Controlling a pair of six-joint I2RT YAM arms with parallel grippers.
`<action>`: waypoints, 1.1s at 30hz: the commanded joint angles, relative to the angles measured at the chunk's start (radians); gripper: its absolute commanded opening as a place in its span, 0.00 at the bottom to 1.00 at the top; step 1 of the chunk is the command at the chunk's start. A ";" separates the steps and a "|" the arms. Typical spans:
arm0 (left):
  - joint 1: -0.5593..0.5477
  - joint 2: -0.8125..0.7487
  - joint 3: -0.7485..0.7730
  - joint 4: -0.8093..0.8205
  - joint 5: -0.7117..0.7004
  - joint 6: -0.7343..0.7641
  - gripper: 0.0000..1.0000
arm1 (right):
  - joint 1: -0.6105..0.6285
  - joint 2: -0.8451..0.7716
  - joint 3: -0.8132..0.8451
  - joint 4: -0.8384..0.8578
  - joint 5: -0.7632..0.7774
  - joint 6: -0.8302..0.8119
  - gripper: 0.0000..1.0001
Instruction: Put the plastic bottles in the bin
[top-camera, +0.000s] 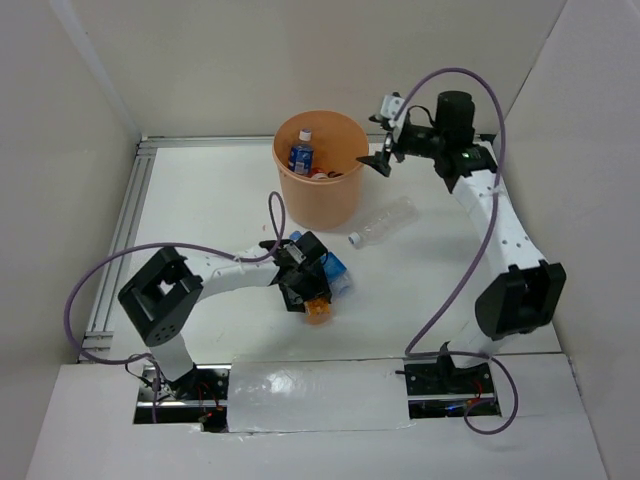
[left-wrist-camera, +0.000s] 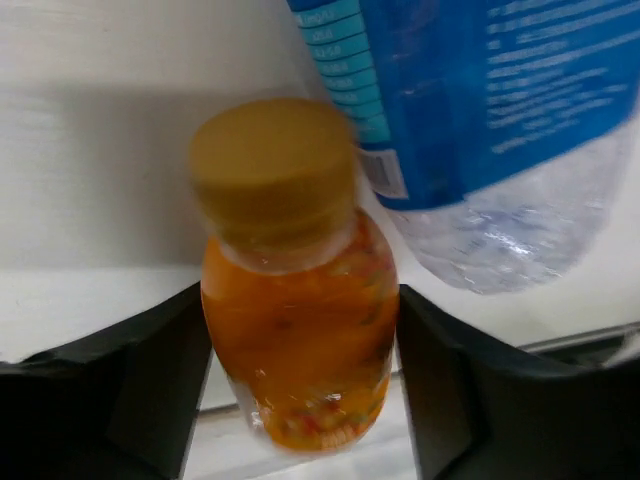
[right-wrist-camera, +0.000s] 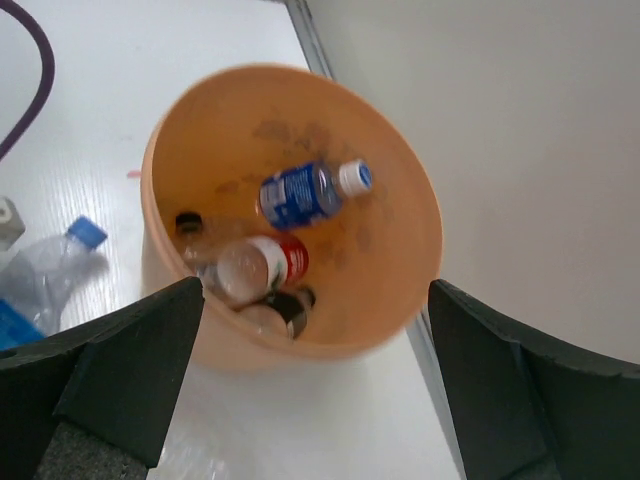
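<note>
The bin (top-camera: 320, 200) is a pale-orange bucket at the back centre. It holds several plastic bottles, among them a blue-labelled one (right-wrist-camera: 305, 193) and a red-labelled one (right-wrist-camera: 272, 262). My right gripper (top-camera: 378, 157) hangs open and empty beside the bin's right rim (right-wrist-camera: 420, 255). A clear bottle with a white cap (top-camera: 385, 222) lies on the table to the right of the bin. My left gripper (top-camera: 312, 300) is low over the table, its fingers (left-wrist-camera: 150, 380) pressed against both sides of the stubby orange bottle (left-wrist-camera: 300, 340). A blue-labelled bottle (left-wrist-camera: 480, 110) lies right beside it.
An aluminium rail (top-camera: 125, 230) runs along the table's left side. White walls close in at the back and on both sides. Purple cables (top-camera: 275, 215) loop from each arm, the left one passing close to the bin.
</note>
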 joint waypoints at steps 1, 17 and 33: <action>-0.011 0.064 0.040 -0.040 0.024 0.014 0.77 | -0.064 -0.101 -0.142 0.083 -0.022 0.066 1.00; -0.106 -0.436 0.312 0.007 -0.465 0.483 0.04 | -0.313 0.008 -0.351 -0.236 -0.071 -0.251 0.54; 0.159 0.268 1.042 0.239 -0.708 0.762 0.92 | -0.270 0.129 -0.416 -0.137 0.067 -0.790 1.00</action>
